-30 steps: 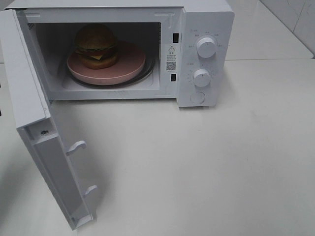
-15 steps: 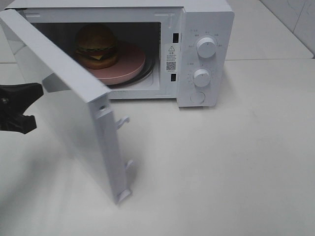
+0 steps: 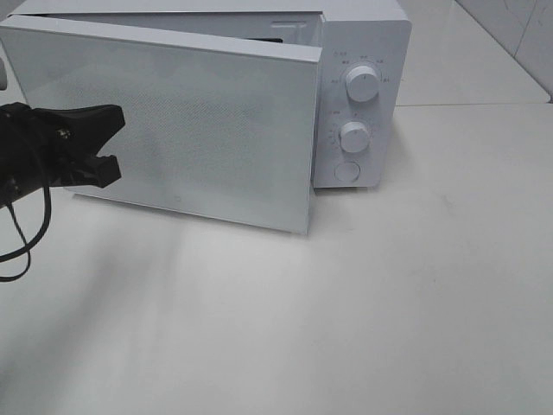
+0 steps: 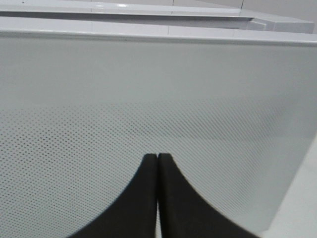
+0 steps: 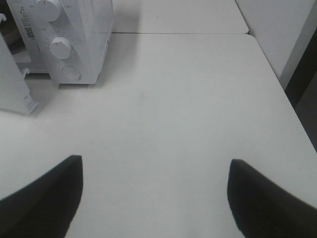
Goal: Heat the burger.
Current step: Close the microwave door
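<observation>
Big white surface (image 3: pixel 389 303) fills most of the overhead cam. The white microwave (image 3: pixel 371 39) sits at the back of it, toward the left.

The door (image 3: pixel 190 130) is hinged on the left and nearly shut but not latched. Its free edge stands out a bit in front of the control panel, w/ a gap along the top. In the right wrist cam you can see that edge from the side, and a latch hook (image 3: pixel 307 232) pokes out w/o reaching the body.

The burger can't be seen in any view, bc the door blocks most of the opening. So can't confirm where it is beyond "behind that door".

Left end effector (image 3: pixel 108 143) is at the hinge side of the door front, well above the surface. It's clenched, fingers pressed together w/ nothing between them. In its wrist cam the tips (image 4: pixel 157 159) are right up against the dotted door panel. Looks like contact, but not 100% sure.

Right end effector (image 5: pixel 156 198) only shows in its own cam. It's spread wide, grasping nothing, over bare surface well to the right of the microwave.

A black cable (image 3: pixel 26 233) loops under the left arm.

Small stuff on the panel, top to bottom: upper knob (image 3: pixel 362 83), lower knob (image 3: pixel 353 136), round button (image 3: pixel 346 171).
</observation>
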